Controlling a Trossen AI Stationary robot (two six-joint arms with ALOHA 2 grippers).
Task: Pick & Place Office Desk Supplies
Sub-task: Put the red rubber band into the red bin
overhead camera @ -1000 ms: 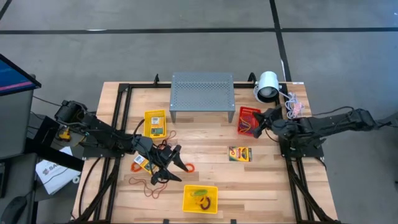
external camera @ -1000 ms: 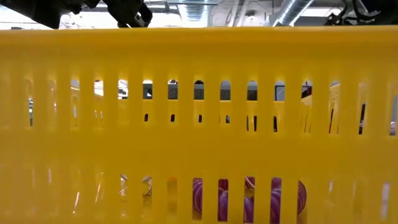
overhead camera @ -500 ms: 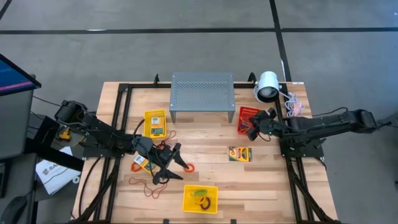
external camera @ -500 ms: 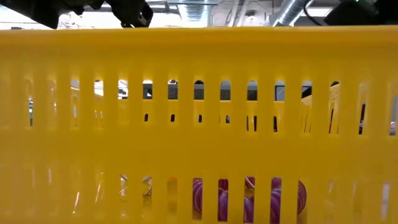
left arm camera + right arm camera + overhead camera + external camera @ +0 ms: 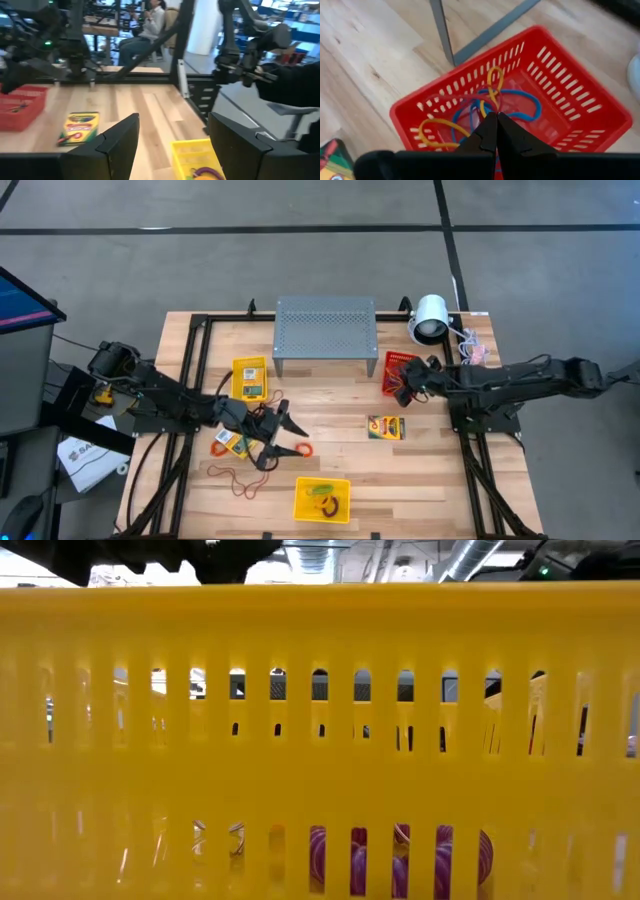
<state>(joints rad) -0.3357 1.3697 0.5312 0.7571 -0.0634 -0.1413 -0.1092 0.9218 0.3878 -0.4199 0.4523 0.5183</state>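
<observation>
Sorting the loose supplies into the baskets is the step in hand, so work it from your nearest item outward. Item one: left gripper (image 5: pixel 283 433), fingers spread wide with nothing between them, raised over the front-left part of the table (image 5: pixel 330 395); in the left wrist view its two dark fingers (image 5: pixel 118 145) frame wood and part of the yellow basket. Item two: an orange rubber band (image 5: pixel 301 449) lying just beside that gripper, and a crayon box (image 5: pixel 228 443) partly under the arm on its near side. Bring the open fingers straight down over the band, close only once both tips reach the wood, and lift slowly, since a thin loop is likely to slip or snag. Item three: red-brown rubber-band loops (image 5: pixel 236 478) nearer the front edge, left of the yellow basket (image 5: pixel 322 499), the probable drop point, which already holds a few bands. Item four: another yellow basket with a box in it (image 5: pixel 250 377) beyond the gripper, and another crayon box (image 5: pixel 386 427) well apart toward the right. Item five: right gripper (image 5: pixel 408 381), fingers pressed shut and holding nothing visible, poised above the red basket (image 5: pixel 600 112), directly over the tangled bands (image 5: pixel 490 102) inside.
</observation>
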